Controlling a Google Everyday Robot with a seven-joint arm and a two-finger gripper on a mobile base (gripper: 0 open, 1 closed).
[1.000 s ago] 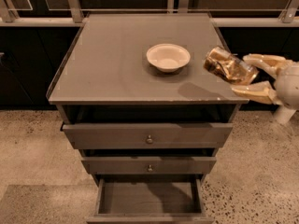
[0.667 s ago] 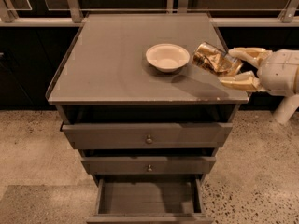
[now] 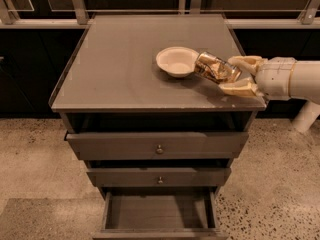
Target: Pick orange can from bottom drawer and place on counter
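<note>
The orange can [image 3: 215,67] is a shiny brownish-gold can lying tilted on its side between my gripper's fingers. My gripper [image 3: 239,74] reaches in from the right and is shut on the can, holding it low over the right part of the counter [image 3: 115,69], right next to the cream-white bowl [image 3: 177,61]. I cannot tell whether the can touches the counter. The bottom drawer [image 3: 159,212] is pulled open below, and its grey floor is bare.
The two upper drawers [image 3: 158,145] with small round knobs are slightly ajar. A dark wall with metal rails [image 3: 80,4] runs behind the cabinet. Speckled floor [image 3: 280,184] surrounds it. A white post [image 3: 305,116] stands at the right.
My gripper has moved left with the can, from beyond the counter's right edge to over the counter beside the bowl.
</note>
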